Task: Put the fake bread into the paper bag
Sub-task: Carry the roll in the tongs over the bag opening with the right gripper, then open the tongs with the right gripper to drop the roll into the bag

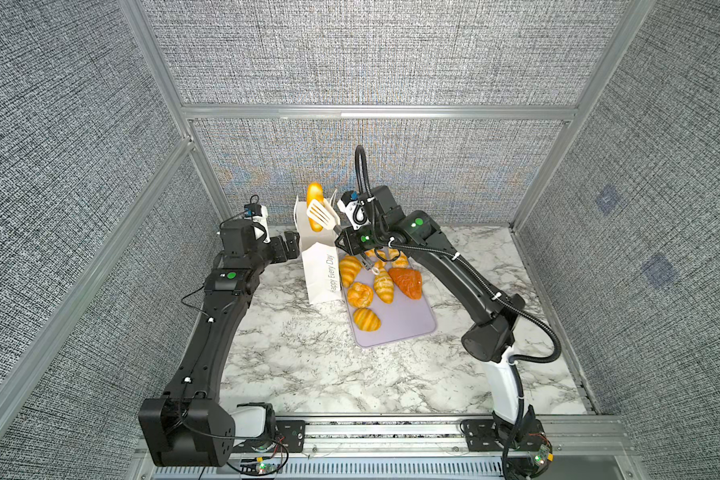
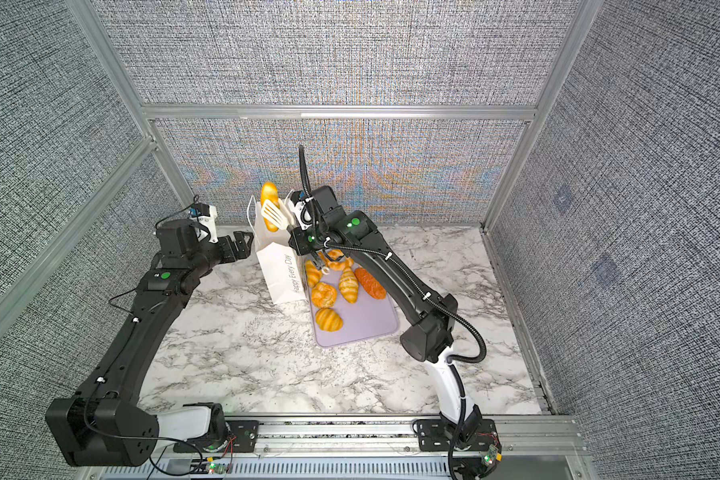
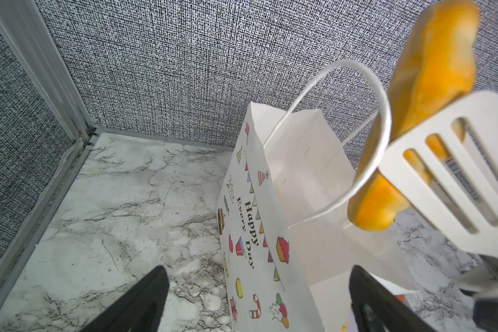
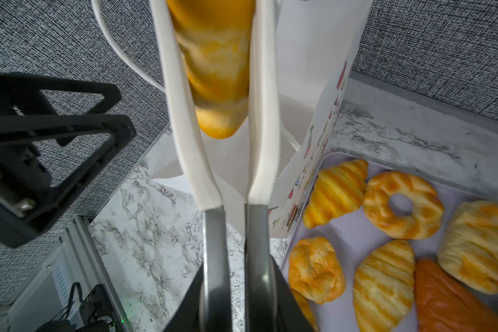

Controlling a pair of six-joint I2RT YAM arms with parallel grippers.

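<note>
Golden-yellow long glossy toy loaf [image 1: 315, 194] hangs near-upright, lower end at mouth of tall white paper carrier bag [image 1: 321, 270]; past rim or not, cannot tell. Pinched by white slotted plastic tongs [image 1: 322, 214]; right tool [image 4: 237, 301] clamped on tongs' handles. Judgement: lower loaf deeper, clear of white string handle [image 3: 384, 115], then ease grip. Left tool [image 1: 290, 246] wide open, empty, just beside bag; could steady it, since light bag may tip. Grey fabric back wall [image 1: 391, 166] close behind. Lavender flat tray [image 1: 408, 328] with other pastries [image 1: 366, 319] against bag's right. Marble tabletop [image 1: 308, 374] in front open.

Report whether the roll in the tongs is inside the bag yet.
Out: the roll, clamped in the tongs, hangs over the mouth of the open paper bag.
</note>
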